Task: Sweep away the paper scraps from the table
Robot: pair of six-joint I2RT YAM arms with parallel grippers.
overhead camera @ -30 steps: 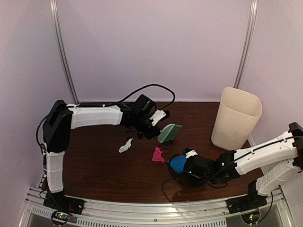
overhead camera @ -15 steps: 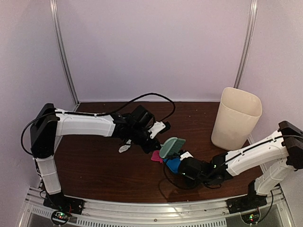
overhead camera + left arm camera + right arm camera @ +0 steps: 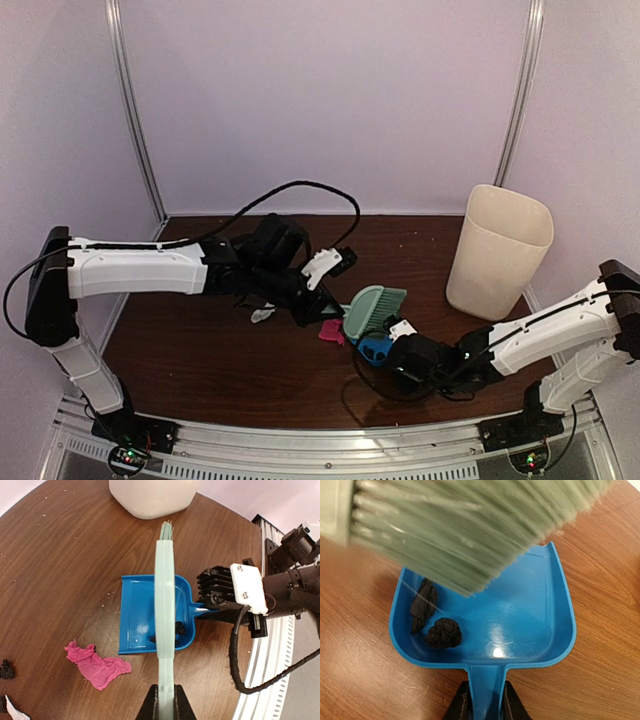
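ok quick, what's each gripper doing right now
left gripper: closed, holding the green brush
right gripper: closed, holding the blue dustpan by its handle

White-shelled left arm (image 3: 140,270) and right arm (image 3: 545,335), black joints (black cable (image 3: 300,184) looping), black left end effector (image 3: 164,702).

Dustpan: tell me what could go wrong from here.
1. The brush hangs over the dustpan; a stroke toward the lip could flick the two black scraps back out.
2. The pink scrap lies off the lip's corner; a sweep may push it past the pan.
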